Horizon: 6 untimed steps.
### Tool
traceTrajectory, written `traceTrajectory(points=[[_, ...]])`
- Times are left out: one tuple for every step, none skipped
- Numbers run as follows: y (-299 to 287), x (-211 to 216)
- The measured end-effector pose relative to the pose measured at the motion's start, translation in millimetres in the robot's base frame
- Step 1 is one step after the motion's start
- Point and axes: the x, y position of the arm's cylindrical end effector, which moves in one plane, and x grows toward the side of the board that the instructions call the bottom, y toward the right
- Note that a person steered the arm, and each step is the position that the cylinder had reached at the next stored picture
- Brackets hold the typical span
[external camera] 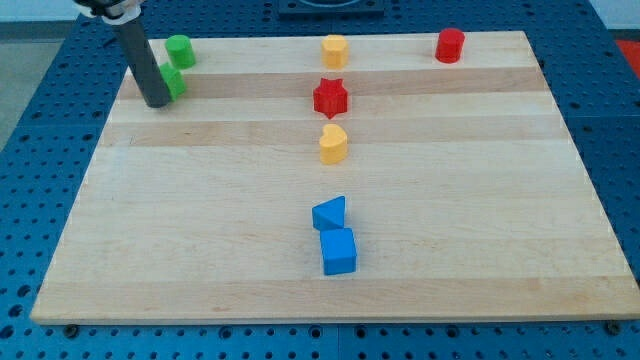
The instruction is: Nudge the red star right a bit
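Tip: my tip [157, 102] rests at board's [200, 260] top-left, touching a green block [172, 82]; nothing gripped.
Red star [330, 97]: centre-top, well right of tip, between 2 yellow blocks [334, 49] [333, 144].
Other blocks: green cylinder [180, 50], red cylinder [450, 45], blue triangle [329, 213], blue cube [339, 251].
Writing: none legible.

Rod: straight, round, dark grey to black, matte, plain surface without markings. Upper end enters lighter silver-grey collar with black parts, cut off by top frame edge. My tip [157, 103]: blunt, flat-ended, same dark colour as rod, same width throughout.
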Motion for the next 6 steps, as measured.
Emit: traceTrajectory(points=[[4,-16],[3,-26],[7,-18],[75,-10],[154,-13],[200,-16]])
